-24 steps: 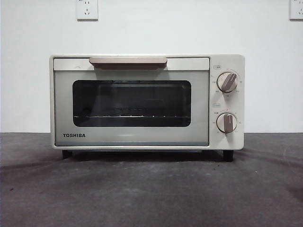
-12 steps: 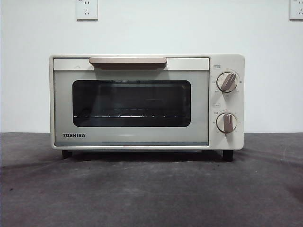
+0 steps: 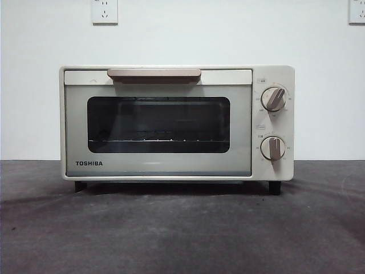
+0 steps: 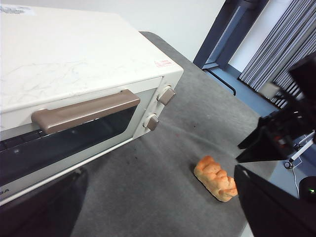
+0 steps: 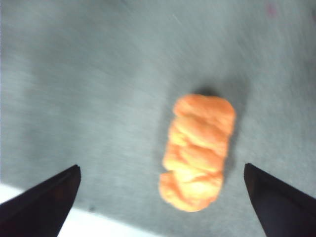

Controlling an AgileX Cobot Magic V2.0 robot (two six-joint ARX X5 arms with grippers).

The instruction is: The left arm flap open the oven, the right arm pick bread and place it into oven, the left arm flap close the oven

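The cream TOSHIBA oven (image 3: 171,123) stands on the dark table with its door shut and its beige handle (image 3: 154,73) at the top. In the left wrist view the oven (image 4: 74,64) and its handle (image 4: 86,111) lie close ahead of my left gripper (image 4: 160,169), whose jaws are spread wide with nothing between them. The golden-orange bread (image 4: 216,178) lies on the cloth off the oven's knob side. My right gripper (image 5: 161,167) hovers over the bread (image 5: 198,150), open, with a jaw on either side and neither touching it. No gripper shows in the front view.
Grey cloth covers the table (image 3: 182,228). A white wall with two sockets (image 3: 105,11) stands behind the oven. The right arm's dark body (image 4: 286,133) shows beside the bread in the left wrist view. The table's edge (image 5: 98,222) runs near the bread.
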